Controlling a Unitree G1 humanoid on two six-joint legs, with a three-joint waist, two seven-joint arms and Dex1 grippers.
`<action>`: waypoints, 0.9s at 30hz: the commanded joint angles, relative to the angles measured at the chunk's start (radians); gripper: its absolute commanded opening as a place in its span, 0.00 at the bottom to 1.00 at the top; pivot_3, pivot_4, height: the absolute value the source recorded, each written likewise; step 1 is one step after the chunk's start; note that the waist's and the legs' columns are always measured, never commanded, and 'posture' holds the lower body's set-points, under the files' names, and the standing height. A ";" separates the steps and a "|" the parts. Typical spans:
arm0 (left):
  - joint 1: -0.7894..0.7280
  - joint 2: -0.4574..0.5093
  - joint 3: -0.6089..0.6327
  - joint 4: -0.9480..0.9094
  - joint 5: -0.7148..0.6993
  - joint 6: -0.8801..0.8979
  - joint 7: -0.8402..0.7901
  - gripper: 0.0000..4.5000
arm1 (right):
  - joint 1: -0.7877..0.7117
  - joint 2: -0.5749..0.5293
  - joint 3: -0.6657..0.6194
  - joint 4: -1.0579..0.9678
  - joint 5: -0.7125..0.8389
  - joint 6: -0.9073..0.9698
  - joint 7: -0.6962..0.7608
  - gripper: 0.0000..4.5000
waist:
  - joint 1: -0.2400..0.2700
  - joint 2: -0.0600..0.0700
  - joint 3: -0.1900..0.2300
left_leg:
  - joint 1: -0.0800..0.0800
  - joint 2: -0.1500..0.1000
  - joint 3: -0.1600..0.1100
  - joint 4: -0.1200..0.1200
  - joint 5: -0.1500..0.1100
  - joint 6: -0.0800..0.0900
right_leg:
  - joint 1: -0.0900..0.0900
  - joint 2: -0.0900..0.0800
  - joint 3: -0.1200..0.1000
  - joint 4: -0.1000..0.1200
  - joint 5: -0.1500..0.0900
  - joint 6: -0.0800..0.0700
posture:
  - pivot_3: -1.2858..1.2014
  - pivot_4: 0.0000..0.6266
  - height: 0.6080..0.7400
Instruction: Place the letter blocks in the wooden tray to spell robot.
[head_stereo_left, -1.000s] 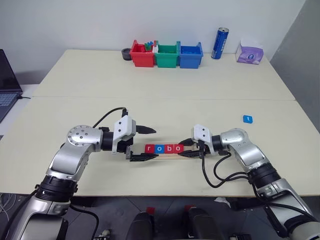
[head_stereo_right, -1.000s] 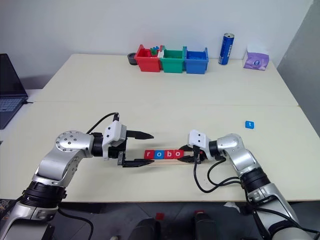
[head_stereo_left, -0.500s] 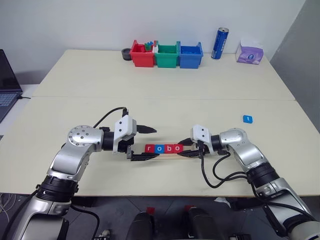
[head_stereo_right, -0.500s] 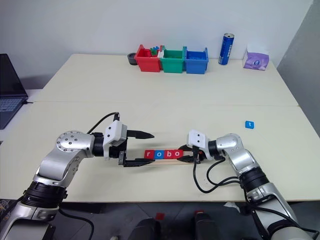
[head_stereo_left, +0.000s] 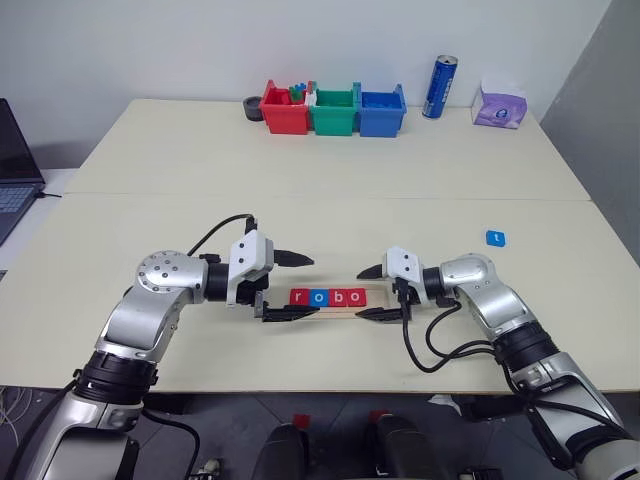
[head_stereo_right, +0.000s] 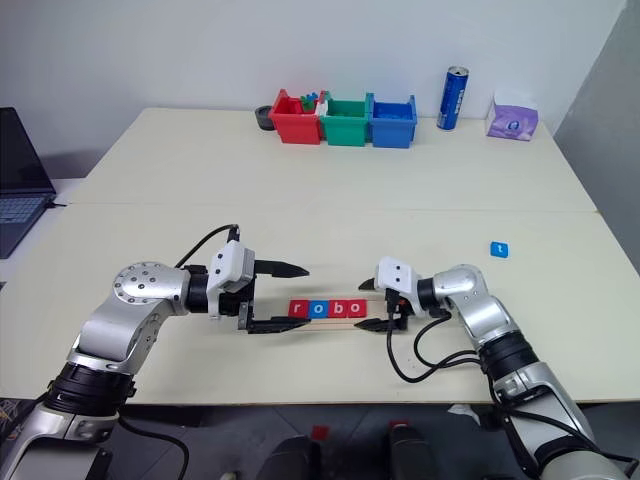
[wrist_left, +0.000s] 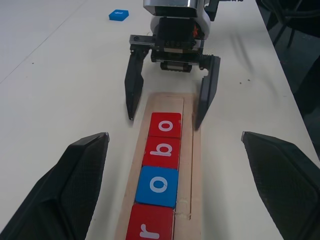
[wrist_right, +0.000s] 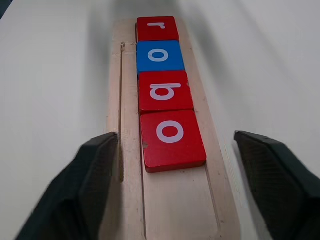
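Four tiles sit in my tray, and both my claws stand apart at its two ends.

The table (head_stereo_left: 330, 170) carries the wooden tray (head_stereo_left: 322, 310) near its front edge, lying crosswise in front of me. My left claw (head_stereo_left: 290, 287) straddles the tray's left end with its fingers spread wide, holding nothing. My right claw (head_stereo_left: 372, 292) is spread less widely around the tray's right end, one finger on each side, gripping nothing. In the groove lie four letter blocks, touching in a row: red r (wrist_right: 157, 28), blue o (wrist_right: 159, 56), red b (wrist_right: 164, 91), red o (wrist_right: 171, 139). The blue t block (head_stereo_left: 495, 237) lies well apart on the table, far to my right.
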 joint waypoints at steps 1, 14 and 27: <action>-0.011 -0.003 0.006 -0.025 -0.001 -0.013 0.003 1.00 | -0.017 -0.019 -0.025 -0.038 0.024 0.031 0.022 0.98 | 0.000 0.000 0.000 | 0.000 0.000 0.000 0.000 0.000 0.000 | 0.000 0.000 0.000 0.000 0.000 0.000 | 0.52 0.24 1.00; -0.005 -0.082 -0.009 -0.077 -0.021 0.026 0.063 1.00 | 0.150 -0.125 -0.334 -0.468 0.214 0.485 -0.225 0.98 | 0.008 0.000 0.000 | -0.002 0.000 -0.003 0.000 0.000 0.000 | 0.000 -0.001 0.000 -0.001 0.000 0.000 | 0.52 0.24 1.00; -0.118 -0.264 -0.084 -0.043 0.051 0.048 0.210 1.00 | 0.295 -0.029 -0.502 -0.408 0.087 0.444 -0.752 0.98 | 0.002 0.000 0.000 | 0.000 -0.001 0.001 0.001 0.000 0.000 | 0.000 0.000 0.002 0.000 0.000 0.001 | 0.52 0.24 1.00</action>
